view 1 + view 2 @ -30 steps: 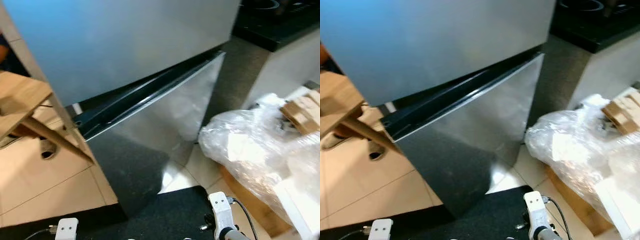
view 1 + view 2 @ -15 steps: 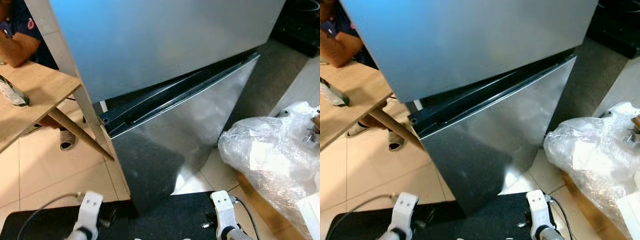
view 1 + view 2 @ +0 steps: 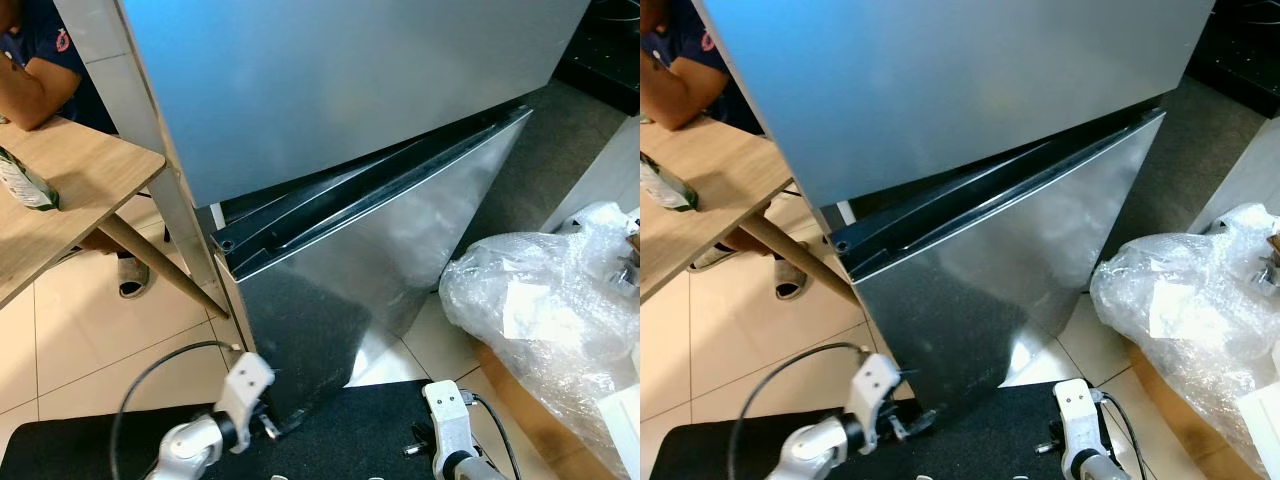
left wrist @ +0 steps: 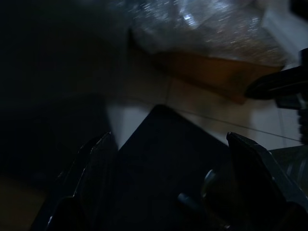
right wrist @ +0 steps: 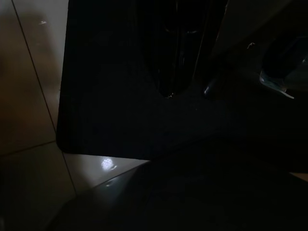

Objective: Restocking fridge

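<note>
The silver fridge stands right in front of me, its upper door closed and lower door slightly open, with a dark gap between them. My left arm is raised at the bottom left, its wrist close to the lower door's near corner. In the left wrist view the left gripper is open, fingers wide apart with nothing between them, over the black mat. My right arm hangs low at the bottom right. The right wrist view is very dark and shows mat and floor tiles.
A wooden table with a snack bag stands to the left, and a person sits at it. A heap of clear plastic wrap lies to the right. A black mat covers the tiled floor below me.
The camera has swung left, bringing the table and person into view. My left arm has risen from the bottom edge towards the fridge's lower door corner. The right arm is still.
</note>
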Controlling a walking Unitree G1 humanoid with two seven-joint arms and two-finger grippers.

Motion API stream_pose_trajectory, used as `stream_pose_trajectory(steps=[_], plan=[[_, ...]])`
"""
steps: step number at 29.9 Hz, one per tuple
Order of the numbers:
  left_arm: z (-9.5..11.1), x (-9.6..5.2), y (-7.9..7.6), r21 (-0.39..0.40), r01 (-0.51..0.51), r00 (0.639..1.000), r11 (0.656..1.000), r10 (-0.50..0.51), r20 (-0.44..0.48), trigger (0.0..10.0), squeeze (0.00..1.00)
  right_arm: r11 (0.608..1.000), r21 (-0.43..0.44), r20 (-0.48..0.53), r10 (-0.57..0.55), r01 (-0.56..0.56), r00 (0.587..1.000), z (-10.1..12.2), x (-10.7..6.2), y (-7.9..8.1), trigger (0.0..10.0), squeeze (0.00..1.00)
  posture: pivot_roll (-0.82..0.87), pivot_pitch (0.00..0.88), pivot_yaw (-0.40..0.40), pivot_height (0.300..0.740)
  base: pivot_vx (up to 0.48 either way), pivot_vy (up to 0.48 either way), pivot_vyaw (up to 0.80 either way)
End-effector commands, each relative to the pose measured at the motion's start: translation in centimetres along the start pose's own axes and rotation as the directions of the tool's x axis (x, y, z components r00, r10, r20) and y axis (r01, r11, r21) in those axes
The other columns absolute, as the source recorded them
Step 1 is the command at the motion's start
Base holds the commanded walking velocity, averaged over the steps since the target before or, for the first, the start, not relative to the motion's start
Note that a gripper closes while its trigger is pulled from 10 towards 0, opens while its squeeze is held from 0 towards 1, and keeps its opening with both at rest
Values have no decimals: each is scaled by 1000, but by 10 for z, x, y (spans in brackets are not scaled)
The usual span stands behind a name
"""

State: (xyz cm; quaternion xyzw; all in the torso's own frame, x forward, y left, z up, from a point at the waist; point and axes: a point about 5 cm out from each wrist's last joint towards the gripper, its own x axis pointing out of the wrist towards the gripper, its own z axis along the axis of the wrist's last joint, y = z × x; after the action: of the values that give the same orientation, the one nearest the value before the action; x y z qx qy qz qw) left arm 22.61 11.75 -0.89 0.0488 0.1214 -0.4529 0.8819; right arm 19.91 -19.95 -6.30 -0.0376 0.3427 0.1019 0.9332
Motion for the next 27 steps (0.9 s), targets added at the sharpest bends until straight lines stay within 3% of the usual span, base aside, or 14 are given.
stream_pose_trajectory(steps=[1,5,9,14,17,21,27], plan=[[-2,-1,-6,-1,54,998,999,-54,-22,10000,0,1000,18,-20,-5,5,1000,-9,-4,-1,10000,0,-128,154,15,725,0,0,0],[-1,-1,-7,11,77,997,997,-77,-25,10000,0,1000,19,-18,-5,6,1000,-9,-4,-1,10000,0,-128,154,15,725,0,0,0],[9,4,5,105,-9,1000,994,10,-6,10000,0,998,63,51,21,-24,998,-1,-3,0,10000,0,-123,154,13,725,0,0,0],[19,8,12,120,-39,999,992,36,29,10000,0,967,71,170,229,-244,958,9,-4,16,10000,0,-123,153,19,725,0,0,0],[21,7,14,128,-50,998,991,45,36,10000,0,932,23,259,345,-362,902,17,-8,23,10000,0,-120,152,22,725,0,0,0],[23,6,19,137,-75,997,988,70,41,10000,0,876,-116,365,476,-468,800,30,-19,30,10000,0,-122,154,27,725,0,0,0],[23,7,21,147,-90,996,985,84,41,10000,0,880,-187,456,471,-436,755,42,-26,27,10000,0,-116,154,31,725,0,0,0]])
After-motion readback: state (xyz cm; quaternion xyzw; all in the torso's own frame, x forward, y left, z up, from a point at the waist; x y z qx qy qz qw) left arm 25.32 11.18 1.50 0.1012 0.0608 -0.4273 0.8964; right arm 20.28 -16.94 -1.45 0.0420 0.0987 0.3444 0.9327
